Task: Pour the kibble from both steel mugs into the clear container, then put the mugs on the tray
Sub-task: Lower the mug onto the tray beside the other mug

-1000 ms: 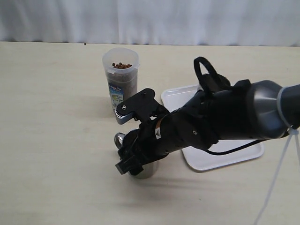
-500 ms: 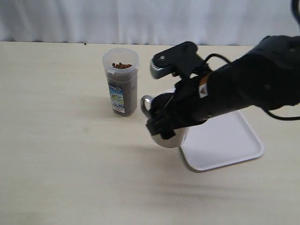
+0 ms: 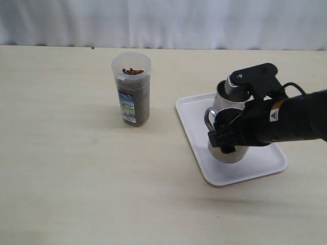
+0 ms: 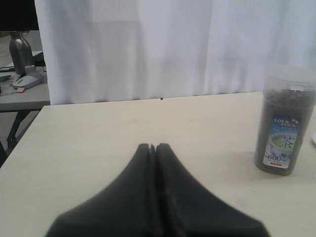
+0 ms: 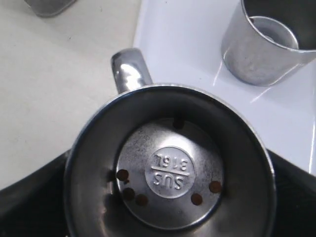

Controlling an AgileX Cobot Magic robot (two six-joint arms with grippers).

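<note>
The right gripper (image 5: 167, 195) holds a short shiny steel mug (image 3: 231, 151), with one black jaw on each side of the round wall, so the mug sits right between the jaws. The mug is open end up, facing the hand, and its loop handle (image 5: 129, 69) sticks out to the side, free of the jaws. A few small brown kibble bits (image 5: 129, 193) lie on its bottom, and the rest of it is bare. The flat white plastic tray (image 3: 191, 120) lies under the hand and the mug. I cannot tell if the mug touches the tray. A second shiny steel mug (image 5: 264, 47) stands upright on the tray just past the held one, and it looks bare inside. The tall clear plastic container (image 3: 132, 89) with a blue and white label stands on the pale table (image 3: 71, 168), well away from the right hand, nearly full of kibble. The left gripper (image 4: 154, 160) has its two dark fingers pressed together with nothing between them. The clear container stands out in front of it and off to one side.
</note>
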